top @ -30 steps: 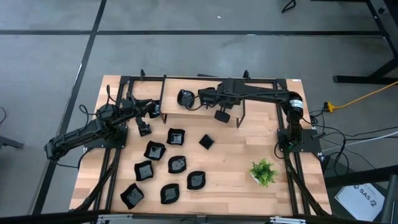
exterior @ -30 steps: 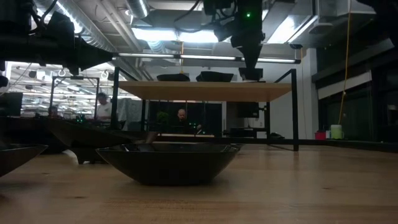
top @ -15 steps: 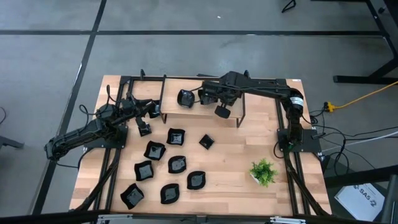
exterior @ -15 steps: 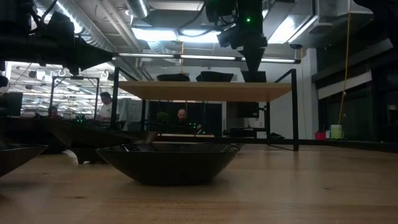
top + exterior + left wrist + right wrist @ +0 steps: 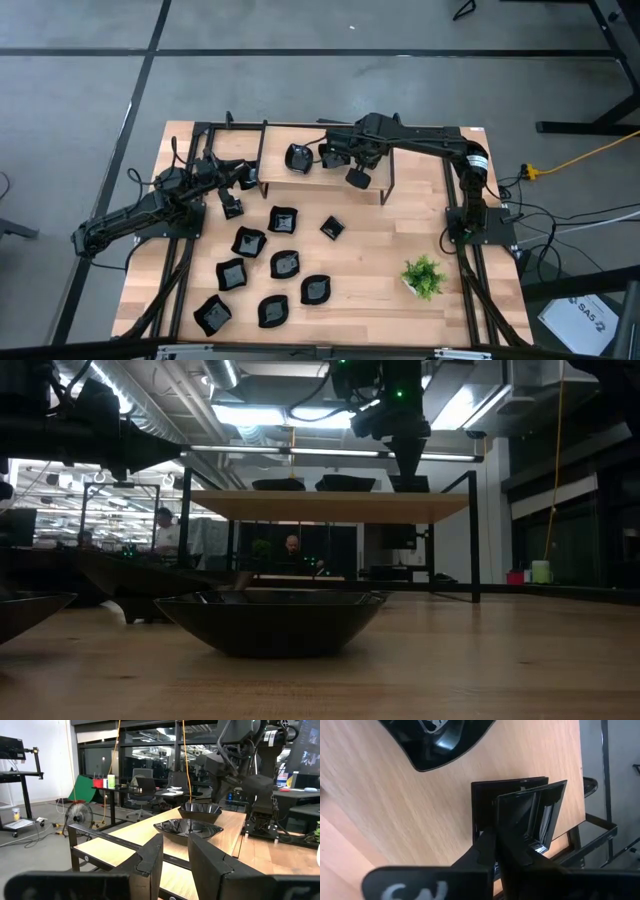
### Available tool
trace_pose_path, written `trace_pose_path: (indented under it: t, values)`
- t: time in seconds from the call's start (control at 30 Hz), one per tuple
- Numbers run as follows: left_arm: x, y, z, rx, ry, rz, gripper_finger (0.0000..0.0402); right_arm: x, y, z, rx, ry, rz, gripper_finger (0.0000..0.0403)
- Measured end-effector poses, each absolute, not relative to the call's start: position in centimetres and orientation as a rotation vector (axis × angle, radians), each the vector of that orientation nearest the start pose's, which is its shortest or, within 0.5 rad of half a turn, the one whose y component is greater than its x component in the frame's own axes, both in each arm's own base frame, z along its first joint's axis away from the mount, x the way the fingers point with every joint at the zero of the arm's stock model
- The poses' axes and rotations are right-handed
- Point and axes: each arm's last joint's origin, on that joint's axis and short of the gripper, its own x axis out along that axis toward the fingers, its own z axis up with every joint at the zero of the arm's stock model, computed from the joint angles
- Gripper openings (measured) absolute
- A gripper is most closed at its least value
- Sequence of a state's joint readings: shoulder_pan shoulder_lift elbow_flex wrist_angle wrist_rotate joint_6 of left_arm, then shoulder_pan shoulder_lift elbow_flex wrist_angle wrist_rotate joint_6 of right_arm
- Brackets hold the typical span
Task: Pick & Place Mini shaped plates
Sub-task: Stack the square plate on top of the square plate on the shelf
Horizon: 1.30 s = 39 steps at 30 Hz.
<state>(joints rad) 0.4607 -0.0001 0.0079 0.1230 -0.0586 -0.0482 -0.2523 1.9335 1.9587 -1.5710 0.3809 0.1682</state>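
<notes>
My right gripper reaches over the raised wooden shelf at the table's far side, shut on a small square black plate. It shows in the low view with its underside at the shelf top. Two more black plates rest on the shelf. Several glossy black plates lie on the table in front of the shelf. My left gripper is open and empty, level, near the shelf's left end. My right gripper pinches the square plate's rim at one side, one finger inside the dish and one outside. The fingers point down from above. The plate is tilted at the shelf top; whether it rests on the shelf I cannot tell.
The shelf's black frame posts stand on the table. A small green potted plant stands at the near right. A large black bowl fills the low view's foreground. People show in the room beyond.
My right gripper has taken the square plate a little toward the table's far edge over the shelf, and its wrist has tipped. It has stayed shut on the plate and kept still in the last half second.
</notes>
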Motion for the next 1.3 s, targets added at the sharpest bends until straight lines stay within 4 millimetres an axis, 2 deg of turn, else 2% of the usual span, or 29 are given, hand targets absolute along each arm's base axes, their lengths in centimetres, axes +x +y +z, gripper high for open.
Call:
trace_pose_path:
  t: [0.7, 0.83, 0.97, 1.07, 1.3]
  values:
    - [8.6, 4.4, 17.8, -0.021, -0.142, 0.515, 0.0086, 34.5, -9.8, 32.2, 0.057, 1.526, -0.557, 0.0062]
    - [8.6, 4.4, 17.8, -0.021, -0.142, 0.515, 0.0086, 34.6, -9.6, 32.1, 0.100, 1.532, -0.487, 0.0064]
    - [8.6, 4.4, 17.8, -0.021, -0.142, 0.515, 0.0086, 34.8, -8.8, 32.1, 0.152, 1.531, -0.410, 0.0064]
    - [8.6, 4.4, 17.8, -0.020, -0.142, 0.516, 0.0086, 35.0, -8.0, 32.1, 0.126, 1.532, -0.395, 0.0064]
    - [8.6, 4.4, 17.8, -0.020, -0.142, 0.516, 0.0086, 35.6, -5.6, 32.2, -0.085, 1.534, -0.367, 0.0065]
